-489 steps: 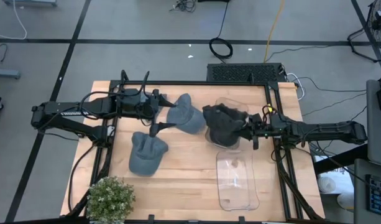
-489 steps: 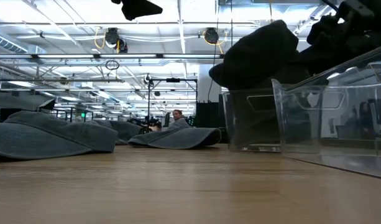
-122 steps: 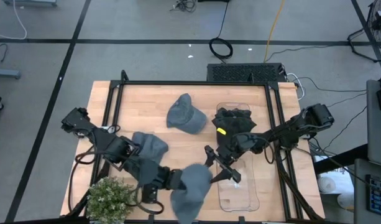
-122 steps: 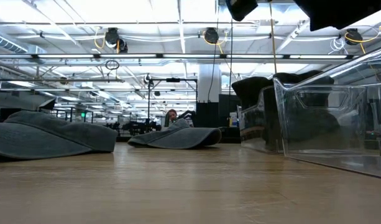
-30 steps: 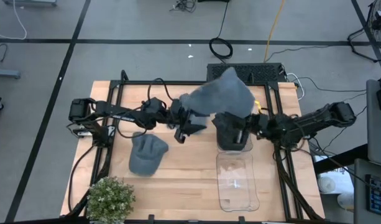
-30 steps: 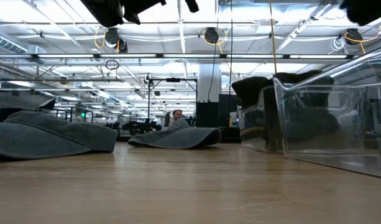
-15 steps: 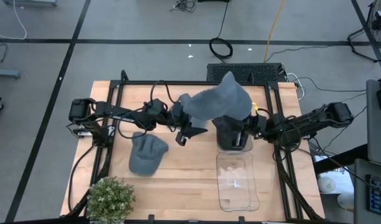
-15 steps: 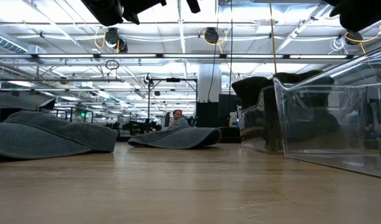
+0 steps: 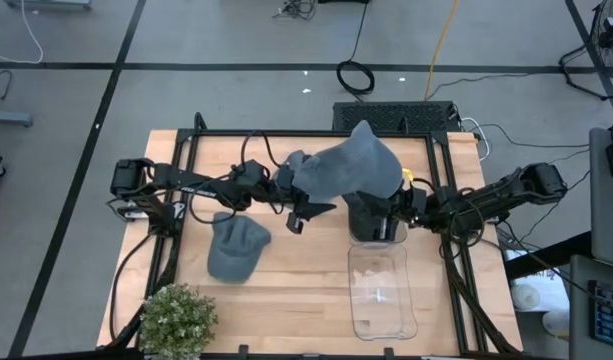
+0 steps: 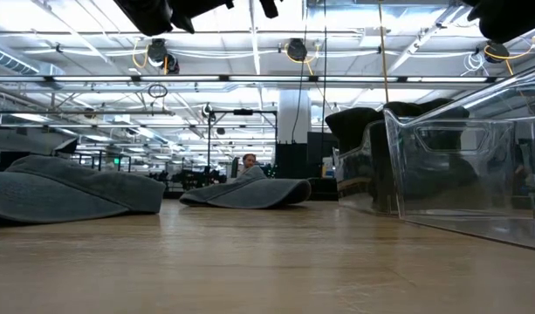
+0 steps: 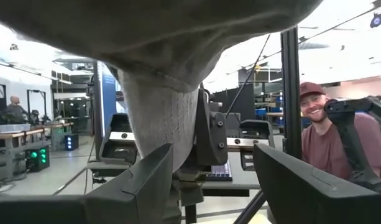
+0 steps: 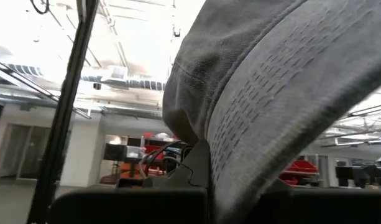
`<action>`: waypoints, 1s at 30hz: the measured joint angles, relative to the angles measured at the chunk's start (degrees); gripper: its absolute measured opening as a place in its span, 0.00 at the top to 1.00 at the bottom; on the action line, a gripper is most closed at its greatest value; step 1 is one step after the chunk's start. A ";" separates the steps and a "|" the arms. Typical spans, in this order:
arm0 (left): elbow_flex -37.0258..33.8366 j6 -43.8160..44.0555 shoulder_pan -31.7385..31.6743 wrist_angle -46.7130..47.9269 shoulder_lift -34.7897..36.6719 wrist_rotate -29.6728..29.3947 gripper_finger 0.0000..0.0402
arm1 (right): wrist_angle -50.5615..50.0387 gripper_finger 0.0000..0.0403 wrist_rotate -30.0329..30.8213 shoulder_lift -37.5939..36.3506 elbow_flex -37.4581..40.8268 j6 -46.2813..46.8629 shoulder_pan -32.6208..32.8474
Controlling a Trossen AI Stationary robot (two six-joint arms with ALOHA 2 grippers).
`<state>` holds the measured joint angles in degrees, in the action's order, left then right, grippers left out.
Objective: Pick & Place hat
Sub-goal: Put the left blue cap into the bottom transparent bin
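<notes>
The right tool (image 9: pixel 304 207) is pinching the soft grey cloth cap (image 9: pixel 351 165) aloft beside the clear plastic bin (image 9: pixel 381 290); it is probably needing lowering squarely inside before releasing.

Right tool (image 9: pixel 404 208) under raised hat (image 9: pixel 351 165)

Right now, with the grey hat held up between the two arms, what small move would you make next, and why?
I would probably ease the right gripper a little further toward the clear bin holding the dark hats. The raised grey hat already overlaps the bin from above, with the right gripper holding it, but the hat is not yet lowered in.
</notes>
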<state>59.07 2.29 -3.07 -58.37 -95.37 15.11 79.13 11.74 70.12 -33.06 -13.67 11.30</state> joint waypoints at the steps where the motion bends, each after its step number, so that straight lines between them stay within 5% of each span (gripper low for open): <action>1: 0.00 -0.61 0.04 0.02 0.05 0.21 0.42 | -0.28 1.00 0.45 -0.39 0.00 -0.88 0.52; 24: 0.02 -3.40 2.30 -0.20 0.52 -4.61 0.43 | -1.14 1.00 3.30 2.79 0.02 -3.34 1.45; 27: 0.02 -3.72 2.47 -0.09 0.52 -3.35 0.55 | -1.55 1.00 3.05 2.84 0.02 -4.83 1.49; 30: 0.02 -3.74 2.40 1.09 0.59 -1.04 0.81 | -2.52 0.98 3.05 2.81 0.02 -6.68 1.52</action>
<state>59.09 -1.46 -0.67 -57.28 -94.78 14.06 76.61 14.79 72.93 -33.04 -20.35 12.82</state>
